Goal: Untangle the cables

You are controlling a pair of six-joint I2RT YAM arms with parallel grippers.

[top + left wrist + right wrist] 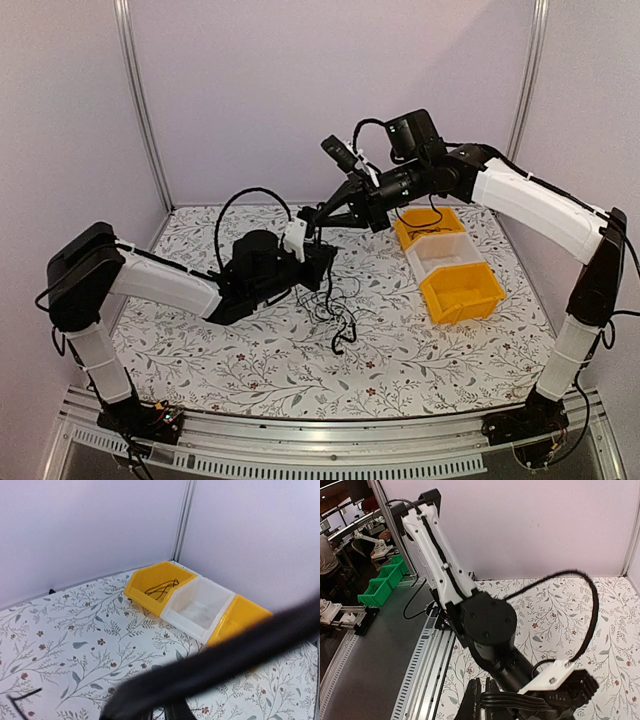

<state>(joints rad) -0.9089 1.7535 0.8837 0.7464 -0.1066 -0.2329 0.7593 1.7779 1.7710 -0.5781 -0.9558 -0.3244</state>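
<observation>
A tangle of thin black cables (pixel 335 310) lies on the flowered table in the middle and runs up to both grippers. My left gripper (pixel 322 262) sits just above the tangle, and its jaws look closed on the strands. In the left wrist view its fingers (pixel 172 714) barely show under a blurred black bar. My right gripper (pixel 318 214) is close behind it. In the right wrist view my right gripper (pixel 492 700) is shut on a flat bundle of black cables (pixel 535 701) that leads toward the left gripper. One black cable (pixel 161 587) lies in the far yellow bin.
Three bins stand in a row at the right: a far yellow bin (pixel 405 232), a white bin (pixel 428 262) and a near yellow bin (pixel 478 298). A hooked black cable end hangs from the grippers. Walls close the back and sides.
</observation>
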